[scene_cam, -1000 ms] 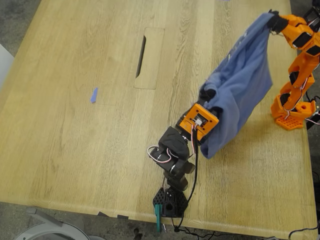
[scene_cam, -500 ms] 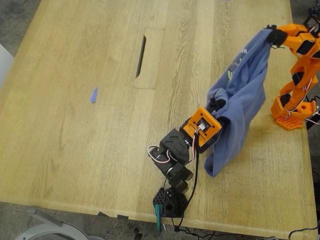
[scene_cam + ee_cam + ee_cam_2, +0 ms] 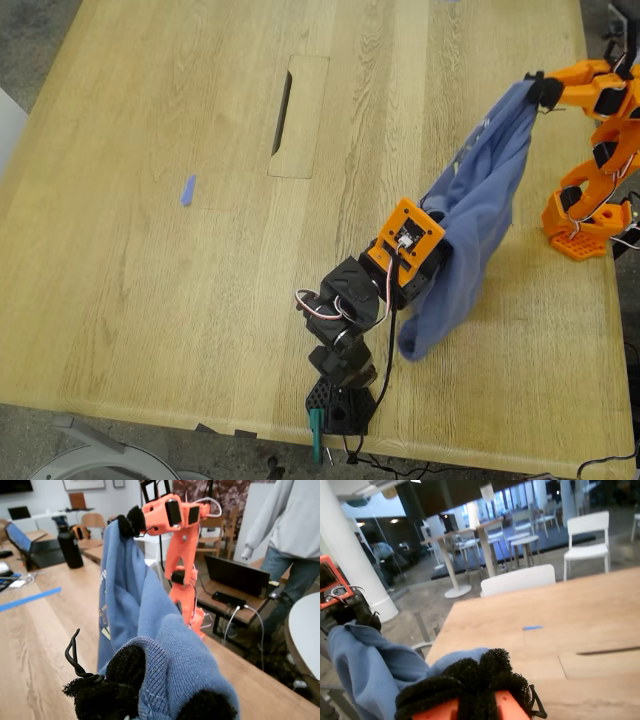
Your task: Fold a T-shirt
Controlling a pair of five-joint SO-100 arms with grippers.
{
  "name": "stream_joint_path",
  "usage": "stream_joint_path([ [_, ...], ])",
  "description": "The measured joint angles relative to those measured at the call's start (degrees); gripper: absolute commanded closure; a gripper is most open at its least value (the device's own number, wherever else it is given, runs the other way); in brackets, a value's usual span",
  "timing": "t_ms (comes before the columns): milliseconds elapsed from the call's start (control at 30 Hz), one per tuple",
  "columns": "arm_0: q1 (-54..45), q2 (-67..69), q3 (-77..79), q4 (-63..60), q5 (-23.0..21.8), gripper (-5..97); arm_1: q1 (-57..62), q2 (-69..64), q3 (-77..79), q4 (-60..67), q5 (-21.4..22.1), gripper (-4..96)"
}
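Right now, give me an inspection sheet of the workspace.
Surface: wooden table with a cable-slot hatch.
Job's things: T-shirt lifted, stretched between both grippers, lower end hanging.
Clutter: small blue scrap.
Grippers: my first gripper shut on the T-shirt; my second gripper shut on the T-shirt.
Cables: black lead down the black arm.
Surroundings: chairs and tables; a person standing nearby.

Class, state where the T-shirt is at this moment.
The T-shirt hangs above the table on the exterior view's right, stretched between my first gripper and my second gripper.
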Motion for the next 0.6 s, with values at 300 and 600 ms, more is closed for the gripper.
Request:
stream_joint_path([
  [300,-0.2,11.9,20.8,-0.1,-1.6,92,0.0,0.0,-1.1,5.4,2.1,91.6],
  [600,-3.3,17.8,35.3,-2.2,-1.8,92,-0.7,9.1,18.3,5.4,3.7,91.6],
])
